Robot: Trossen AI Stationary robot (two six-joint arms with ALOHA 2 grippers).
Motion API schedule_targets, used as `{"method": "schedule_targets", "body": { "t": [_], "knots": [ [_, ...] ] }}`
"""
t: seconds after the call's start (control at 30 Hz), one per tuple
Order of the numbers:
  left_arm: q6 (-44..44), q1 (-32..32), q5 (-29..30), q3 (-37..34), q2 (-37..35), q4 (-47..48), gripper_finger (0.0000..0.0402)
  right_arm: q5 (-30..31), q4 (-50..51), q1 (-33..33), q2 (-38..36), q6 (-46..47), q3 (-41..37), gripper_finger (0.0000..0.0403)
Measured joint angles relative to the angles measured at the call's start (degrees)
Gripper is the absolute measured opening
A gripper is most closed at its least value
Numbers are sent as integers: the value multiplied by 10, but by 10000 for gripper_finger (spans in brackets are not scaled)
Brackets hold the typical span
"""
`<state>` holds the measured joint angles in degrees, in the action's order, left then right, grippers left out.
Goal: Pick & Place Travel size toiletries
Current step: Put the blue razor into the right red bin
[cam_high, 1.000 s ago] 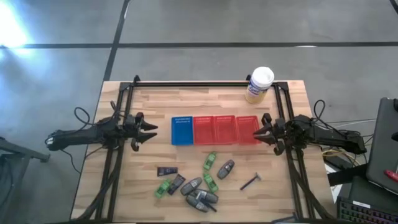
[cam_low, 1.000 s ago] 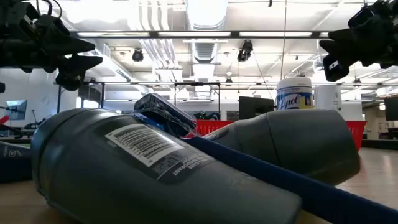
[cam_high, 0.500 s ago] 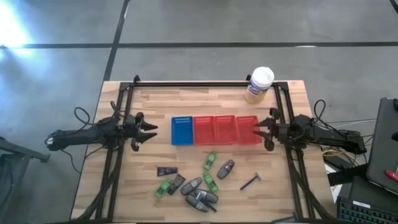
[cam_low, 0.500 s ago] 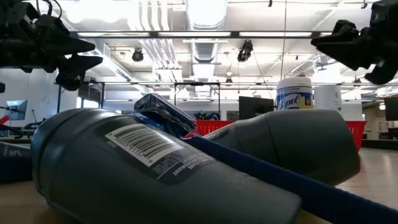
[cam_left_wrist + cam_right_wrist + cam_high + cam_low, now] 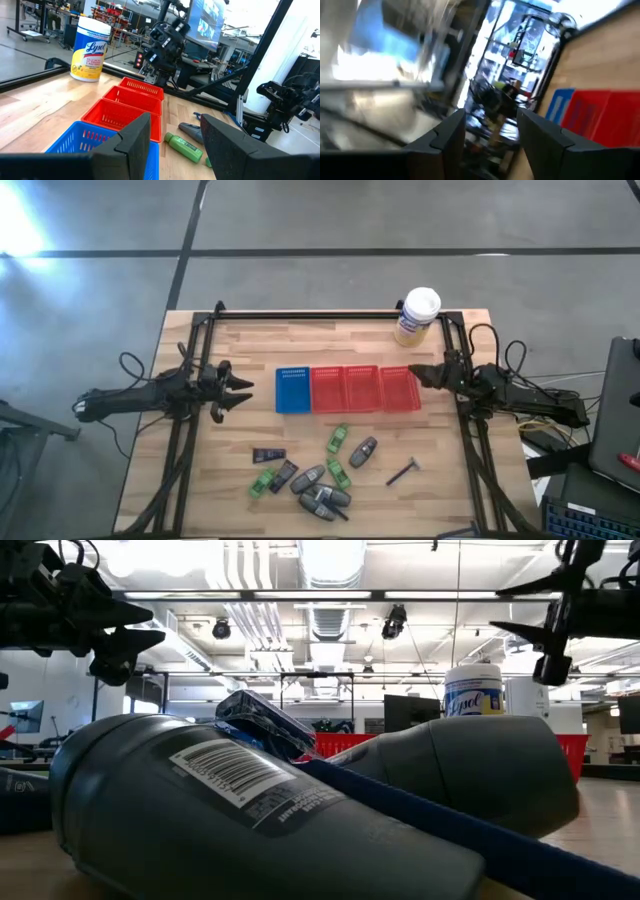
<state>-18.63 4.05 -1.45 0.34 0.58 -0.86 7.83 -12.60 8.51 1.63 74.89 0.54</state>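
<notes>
You are at the very start: nothing is picked yet, and the toiletries [image 5: 315,470] lie in a loose heap on the near part of the wooden worktop [image 5: 240,355], in front of the row of trays. Your right claw [image 5: 418,372] hangs by the far red tray [image 5: 398,387], fingers spread, empty; your left claw [image 5: 243,392] waits beside the blue tray [image 5: 293,389], also spread. Next you will likely need to swing one arm down over the heap. Expect smooth rounded grey containers [image 5: 362,450], glossy green bottles [image 5: 337,439] and a thin dark razor [image 5: 403,472] lying apart
</notes>
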Motion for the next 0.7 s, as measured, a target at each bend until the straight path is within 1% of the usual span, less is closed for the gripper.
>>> {"method": "schedule_targets", "body": {
  "t": [0.1,0.17,0.27,0.33,0.4,0.43,0.5,0.6,0.63,0.7],
  "knots": [
    [0,0,0,0,0,0,179,40,-3,0,0,-7,0,185],
    [0,0,0,0,0,0,179,69,-26,0,1,-21,0,190],
    [0,0,0,0,0,0,179,124,-95,0,5,-38,0,195],
    [0,0,0,0,0,0,179,125,-148,0,15,-39,0,198],
    [0,0,0,0,0,0,179,94,-186,-2,33,-33,2,199],
    [0,0,0,0,0,-1,179,78,-187,-5,48,-19,8,199],
    [0,0,0,0,0,-1,179,43,-155,-17,91,4,36,197],
    [0,0,0,0,0,-2,179,-17,-67,-48,191,24,106,191],
    [0,0,0,0,0,-2,179,-46,-32,-62,229,24,133,189],
    [0,0,0,0,0,-2,179,-109,70,-100,315,5,198,183]
  ]
}}
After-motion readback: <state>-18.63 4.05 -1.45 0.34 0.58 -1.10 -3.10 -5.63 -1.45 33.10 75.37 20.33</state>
